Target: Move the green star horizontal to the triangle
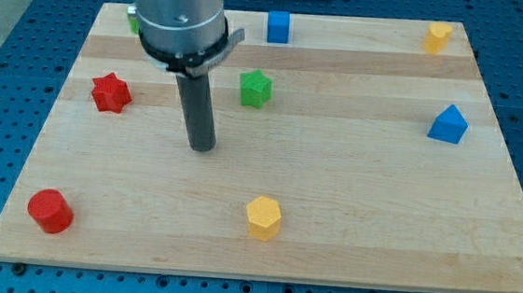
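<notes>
The green star [256, 88] lies on the wooden board [349, 219], left of centre toward the view's top. The blue triangle [448, 125] sits near the board's right edge, slightly lower in the view than the star. My tip [202, 147] rests on the board to the lower left of the green star, a short gap away and not touching it.
A red star [110, 92] lies at the left, a red cylinder [50, 210] at the bottom left, a yellow hexagon [263, 218] at the bottom centre. A blue cube [278, 26] and a yellow block [438, 36] sit along the top edge. A green block [133, 21] peeks from behind the arm.
</notes>
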Controlling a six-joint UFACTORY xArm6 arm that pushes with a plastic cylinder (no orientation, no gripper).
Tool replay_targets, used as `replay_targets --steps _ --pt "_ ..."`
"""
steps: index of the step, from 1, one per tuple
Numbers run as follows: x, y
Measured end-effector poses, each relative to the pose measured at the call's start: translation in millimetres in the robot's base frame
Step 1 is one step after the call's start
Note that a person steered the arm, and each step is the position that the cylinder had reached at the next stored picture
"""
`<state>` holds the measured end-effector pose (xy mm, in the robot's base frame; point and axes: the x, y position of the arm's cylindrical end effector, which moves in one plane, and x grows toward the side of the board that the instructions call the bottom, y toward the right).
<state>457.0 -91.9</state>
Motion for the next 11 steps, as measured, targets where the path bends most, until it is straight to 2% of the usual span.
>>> replay_targets --steps 4,7,8,9,11 --pt "-101.5 4.1" --pt "-94.5 115.0" --pt "-79.3 145.0" --pt "-64.2 155.3" --pt "-73.4 122.1"
